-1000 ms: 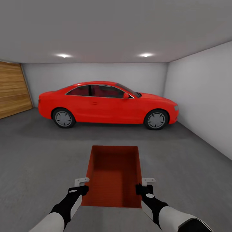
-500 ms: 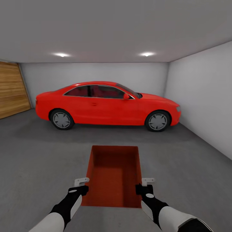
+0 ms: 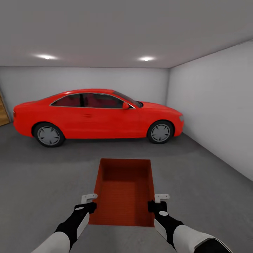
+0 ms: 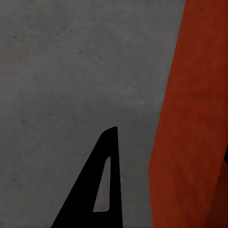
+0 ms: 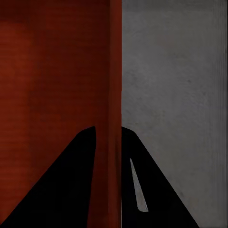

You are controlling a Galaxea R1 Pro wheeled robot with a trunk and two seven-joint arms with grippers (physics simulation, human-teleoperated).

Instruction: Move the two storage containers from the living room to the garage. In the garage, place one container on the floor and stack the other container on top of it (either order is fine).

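- A strip of wooden door shows at the far left edge of the garage, against the white back wall.
- The red car stands side-on across the back of the room, on the dark grey floor.
- The left gripper grips the left wall of the storage container; in the left wrist view one dark finger lies outside that orange wall, so it pinches the wall.
- The container sits open-topped between both arms, held above the floor in front of the robot.
- The right gripper pinches the right wall; the right wrist view shows a finger on each side of the thin wall.
- A plain white side wall runs along the right.
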